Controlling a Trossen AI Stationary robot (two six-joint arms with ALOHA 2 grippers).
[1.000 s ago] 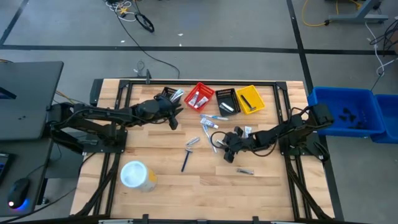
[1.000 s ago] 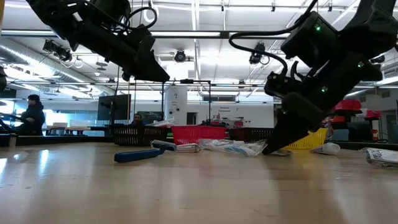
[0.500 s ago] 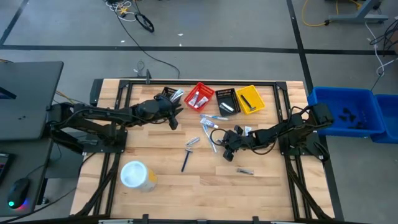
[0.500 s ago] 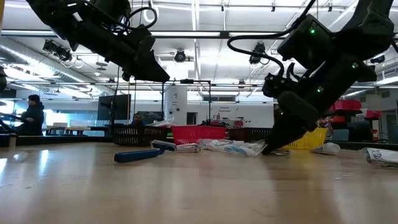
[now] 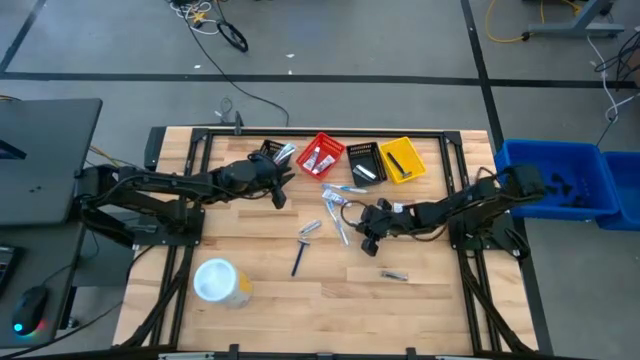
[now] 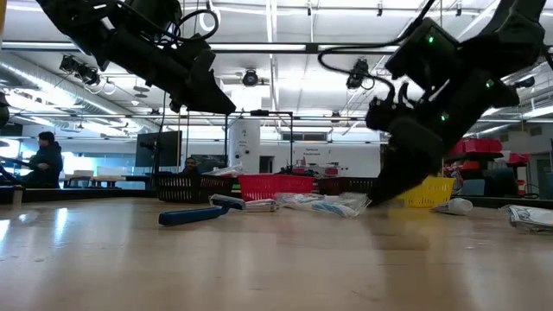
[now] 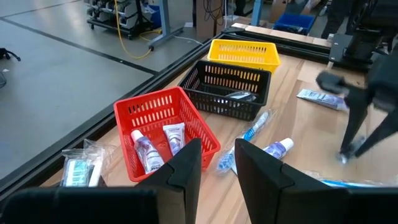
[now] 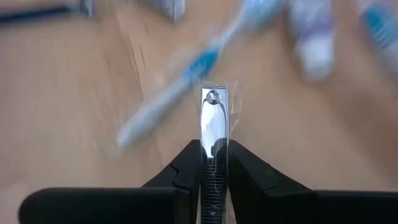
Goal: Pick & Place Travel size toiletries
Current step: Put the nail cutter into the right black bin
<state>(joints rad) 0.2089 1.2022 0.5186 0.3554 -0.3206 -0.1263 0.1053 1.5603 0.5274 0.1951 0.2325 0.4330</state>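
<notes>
Tabletop (image 5: 260, 290) comes first for you: bare wood fills most of the near half, with only the white-lidded tub (image 5: 217, 281) by the near left edge, a dark-handled razor (image 5: 299, 256) near the middle and a small sachet (image 5: 393, 275) to the right. Along the far edge you have four baskets in a row, black basket, red basket (image 5: 321, 154), black basket (image 5: 365, 163) and yellow basket (image 5: 402, 159), packed close together. Just in front of them lie loose toiletries, among them a blue toothbrush (image 7: 254, 128) and a white tube (image 7: 273, 149), so room is tight there.

Your left gripper (image 5: 279, 187) hangs above the table left of the red basket, fingers a little apart with nothing between them. Your right gripper (image 5: 366, 232) sits right of centre, just beside the loose pile, and is clamped on a shiny nail clipper (image 8: 213, 127) that stands straight out from its fingers. Beneath it you see a toothbrush and tubes, blurred. In the low view it hangs clear of the wood.
</notes>
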